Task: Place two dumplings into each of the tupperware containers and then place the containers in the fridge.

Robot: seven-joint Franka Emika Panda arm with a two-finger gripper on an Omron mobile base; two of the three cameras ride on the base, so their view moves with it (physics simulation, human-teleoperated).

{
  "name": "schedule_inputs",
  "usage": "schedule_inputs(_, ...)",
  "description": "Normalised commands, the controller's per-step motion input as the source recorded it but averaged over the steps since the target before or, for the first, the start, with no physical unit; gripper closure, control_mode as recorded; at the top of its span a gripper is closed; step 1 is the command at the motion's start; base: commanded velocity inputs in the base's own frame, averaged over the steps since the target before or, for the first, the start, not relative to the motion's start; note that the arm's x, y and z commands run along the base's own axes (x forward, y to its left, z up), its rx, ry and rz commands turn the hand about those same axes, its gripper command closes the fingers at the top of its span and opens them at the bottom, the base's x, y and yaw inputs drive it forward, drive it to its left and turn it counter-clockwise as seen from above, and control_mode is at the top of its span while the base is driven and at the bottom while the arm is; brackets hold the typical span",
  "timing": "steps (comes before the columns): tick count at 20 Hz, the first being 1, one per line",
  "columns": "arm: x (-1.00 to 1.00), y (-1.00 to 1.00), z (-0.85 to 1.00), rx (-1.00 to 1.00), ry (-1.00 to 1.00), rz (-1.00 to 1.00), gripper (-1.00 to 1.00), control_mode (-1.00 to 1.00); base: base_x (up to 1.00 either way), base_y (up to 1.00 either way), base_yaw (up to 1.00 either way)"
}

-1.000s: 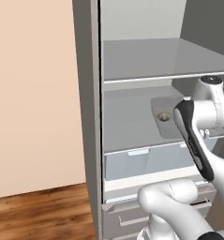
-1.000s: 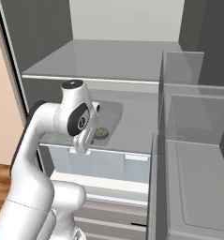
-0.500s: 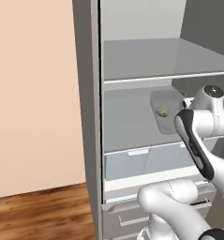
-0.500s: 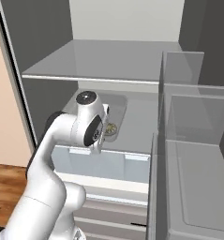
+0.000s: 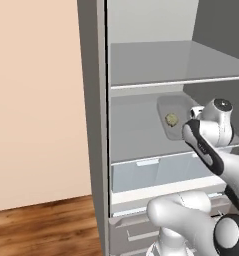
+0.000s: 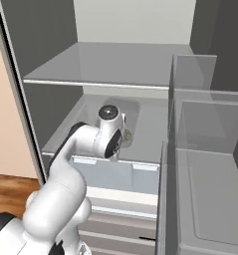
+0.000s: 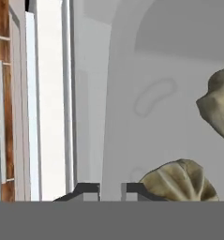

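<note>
One grey tupperware container (image 5: 177,104) is held above the middle shelf of the open fridge (image 5: 93,100), with a beige dumpling (image 5: 171,119) showing inside it. In the right base view the same container (image 6: 134,110) lies just beyond my hand, a dumpling (image 6: 126,135) peeking past the wrist. My gripper (image 7: 110,190) is shut on the container's near rim; its inner wall (image 7: 132,93) rises ahead. Two dumplings lie inside, one close to the fingertips (image 7: 179,180) and one at the right edge (image 7: 221,112). The white wrist hides the fingers in both base views.
A flat grey shelf (image 6: 110,64) hangs above the container. Pale translucent drawers (image 5: 156,170) sit below it. The open door's bins (image 6: 205,164) stand close on the right. A beige wall (image 5: 36,100) and wood floor (image 5: 41,225) lie to the left.
The arm has reached deeper into the fridge and the wrist has turned. The container has moved a little farther back above the shelf with the hand.
</note>
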Motion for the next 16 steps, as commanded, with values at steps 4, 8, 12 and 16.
schedule_inputs(4, 0.85, -0.15, -0.31, 0.05, -0.03, 0.01, 1.00, -1.00, 0.00, 0.00, 0.00)
schedule_inputs(8, 0.61, 0.00, -0.28, 0.00, -0.01, 0.00, 1.00, -1.00, 0.00, 0.00, 0.00)
schedule_inputs(12, 0.46, 0.06, -0.47, 0.00, 0.00, 0.00, 1.00, -1.00, 0.00, 0.00, 0.00)
schedule_inputs(16, 0.34, 0.03, -0.33, 0.00, -0.07, 0.00, 1.00, -1.00, 0.00, 0.00, 0.00)
